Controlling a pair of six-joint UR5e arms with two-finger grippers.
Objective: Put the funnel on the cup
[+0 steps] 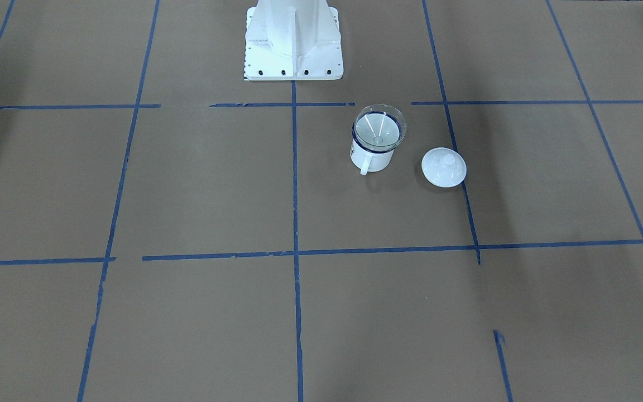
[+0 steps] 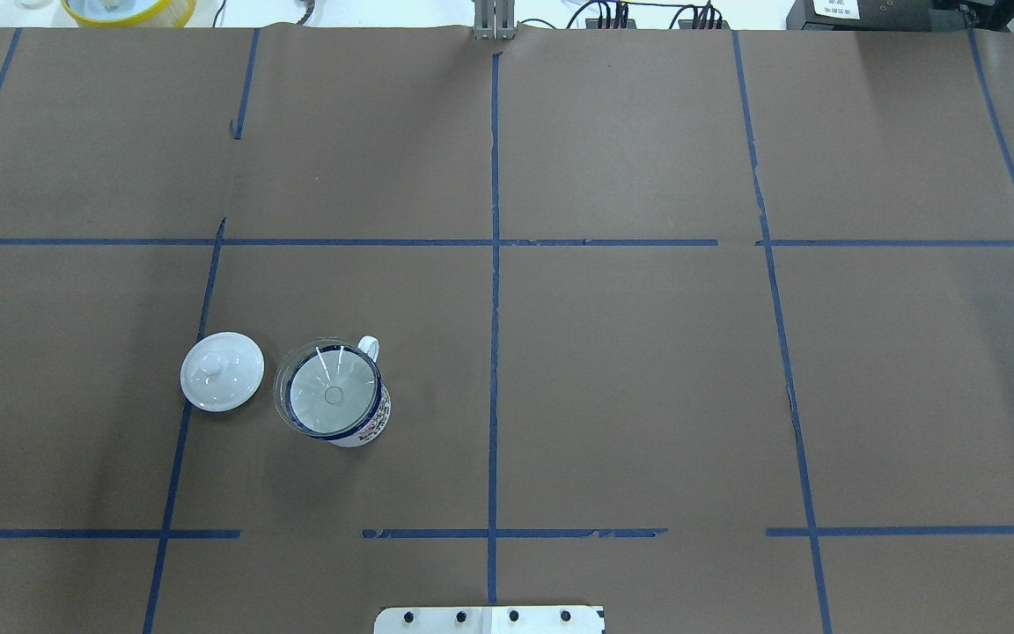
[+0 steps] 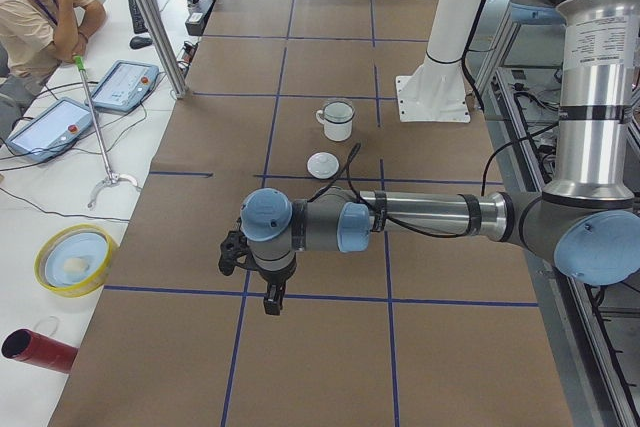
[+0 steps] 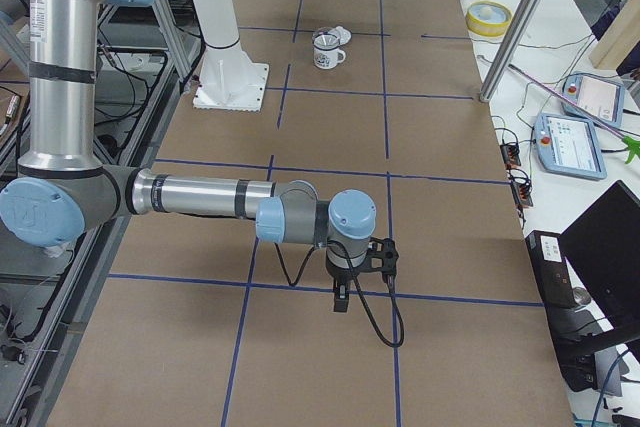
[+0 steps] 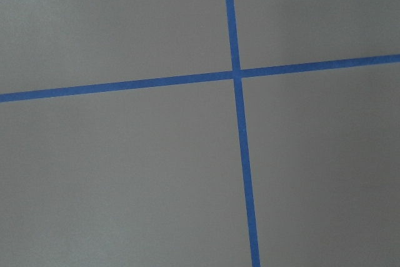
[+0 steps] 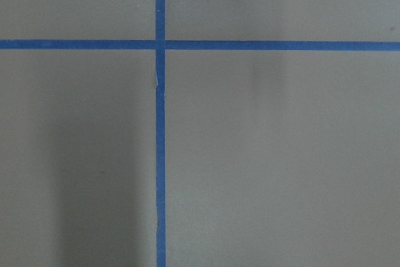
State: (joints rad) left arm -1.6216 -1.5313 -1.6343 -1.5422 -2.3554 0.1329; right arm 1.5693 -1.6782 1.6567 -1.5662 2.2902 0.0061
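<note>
The clear funnel (image 1: 380, 127) sits in the mouth of the white mug (image 1: 372, 160) with the dark blue rim, its spout down inside. In the overhead view the funnel (image 2: 328, 389) covers the cup (image 2: 377, 424), whose handle points away from the robot. The cup also shows in the side views (image 3: 339, 119) (image 4: 328, 49). Both arms are far from it, held well above the table on their own sides. The left gripper (image 3: 272, 297) and right gripper (image 4: 341, 299) show only in the side views; I cannot tell if they are open or shut. The wrist views show only paper and tape.
A round white knobbed lid (image 1: 444, 167) lies on the table beside the cup (image 2: 222, 371). The robot's white base (image 1: 293, 44) stands behind. An operator (image 3: 40, 7), tablets (image 3: 120, 84) and a yellow bowl (image 3: 75, 259) are on the side bench.
</note>
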